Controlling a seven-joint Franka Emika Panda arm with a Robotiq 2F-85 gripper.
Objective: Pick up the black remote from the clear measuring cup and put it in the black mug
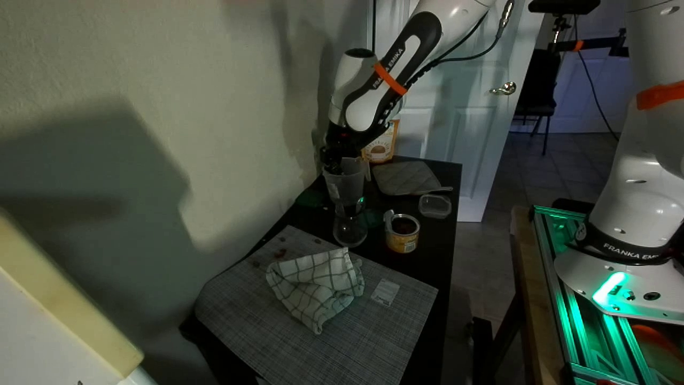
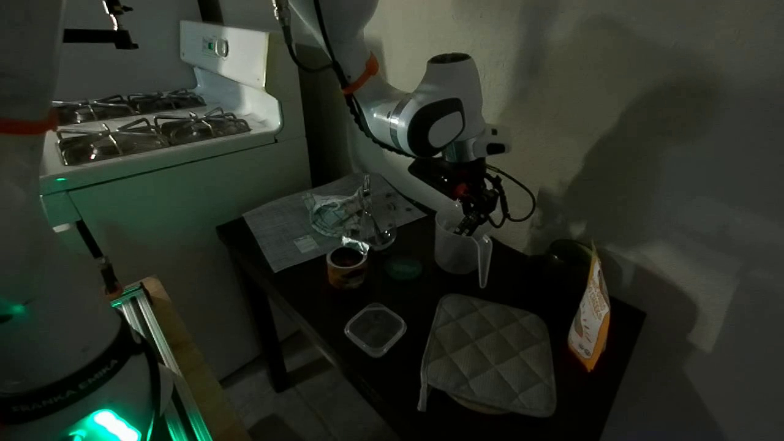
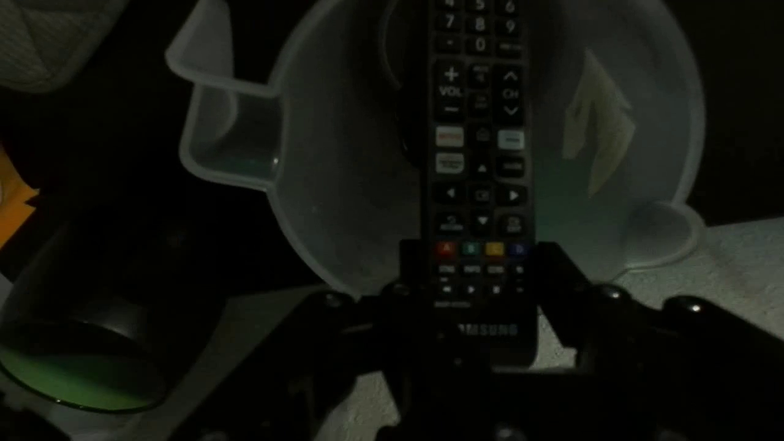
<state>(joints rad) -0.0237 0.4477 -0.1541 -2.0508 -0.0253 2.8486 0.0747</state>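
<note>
Above the dark desk (image 2: 422, 291), your claw (image 3: 481, 251) clasps the Samsung remote (image 3: 481, 177) in the measuring cup (image 2: 452, 250): likely mid-pickup, so lift clear.

Free gap between clear measuring cup (image 2: 453, 254) and black mug (image 3: 116, 300), wall (image 2: 618, 141) close beside both as a barrier.
</note>
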